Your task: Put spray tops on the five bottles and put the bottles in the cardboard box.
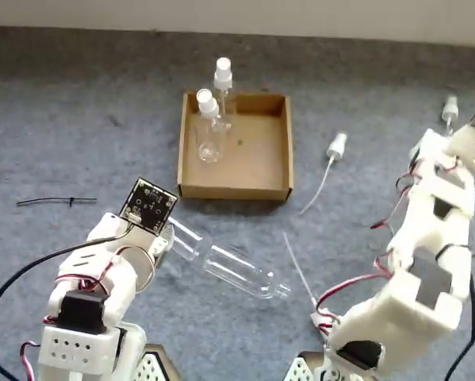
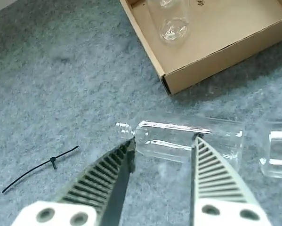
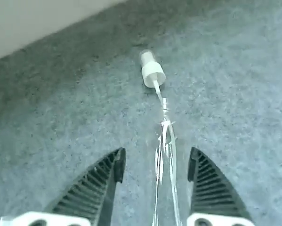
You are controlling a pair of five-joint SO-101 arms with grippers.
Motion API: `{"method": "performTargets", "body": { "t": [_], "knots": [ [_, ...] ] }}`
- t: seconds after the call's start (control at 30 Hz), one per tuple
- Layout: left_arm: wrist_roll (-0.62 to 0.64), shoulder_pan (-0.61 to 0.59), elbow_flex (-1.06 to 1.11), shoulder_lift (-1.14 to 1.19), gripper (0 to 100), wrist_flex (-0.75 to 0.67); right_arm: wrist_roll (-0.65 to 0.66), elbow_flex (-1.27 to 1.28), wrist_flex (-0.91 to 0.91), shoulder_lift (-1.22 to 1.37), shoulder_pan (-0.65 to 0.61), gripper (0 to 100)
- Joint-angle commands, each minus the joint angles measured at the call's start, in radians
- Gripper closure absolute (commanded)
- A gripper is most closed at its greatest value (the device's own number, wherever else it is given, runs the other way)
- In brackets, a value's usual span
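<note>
Since that clear bottle (image 2: 178,139) lying on the carpet (image 1: 78,119) near the cardboard box (image 1: 235,190) looks light, thin and slippery, I'd grab it mid-body, gently. The left pincer (image 2: 163,141) hangs wide open over it, empty; the right pincer (image 3: 157,151) is open too, above a spray top (image 3: 152,73).

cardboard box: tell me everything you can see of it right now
The cardboard box is a shallow, open-topped tray of plain brown card, roughly square, lying flat on the grey carpet. A clear bottle and a second bottle, both with white spray tops, stand upright in its far corner on the left arm's side. A small dark speck marks its floor.
</note>
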Motion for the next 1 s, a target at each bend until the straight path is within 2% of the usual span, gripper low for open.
{"method": "performTargets", "body": {
  "t": [0.0,0.2,0.37,0.53,0.67,0.73,0.97],
  "knots": [
    [0.008,-0.012,-0.002,-0.008,81,-0.023,-0.11,-0.42,0.156,0.202,0.004,82.4],
    [0.006,-0.012,0.018,-0.01,81,-0.04,-0.232,-1.086,0.341,0.622,0.022,82.4],
    [0.006,-0.012,0.042,-0.007,81,-0.071,-0.226,-1.595,0.367,0.932,0.013,82.4],
    [0.006,-0.01,0.042,-0.005,81,-0.071,-0.213,-1.942,0.364,1.11,-0.001,82.4],
    [0.006,-0.01,0.042,-0.005,81,-0.069,-0.023,-1.905,0.363,1.136,-0.042,82.4],
    [0.006,-0.01,0.042,-0.005,81,-0.069,0.031,-1.851,0.338,1.139,-0.054,82.4],
    [0.006,-0.01,0.042,-0.005,81,-0.068,0.044,-1.685,0.314,1.144,-0.036,82.5]
  ]
}}
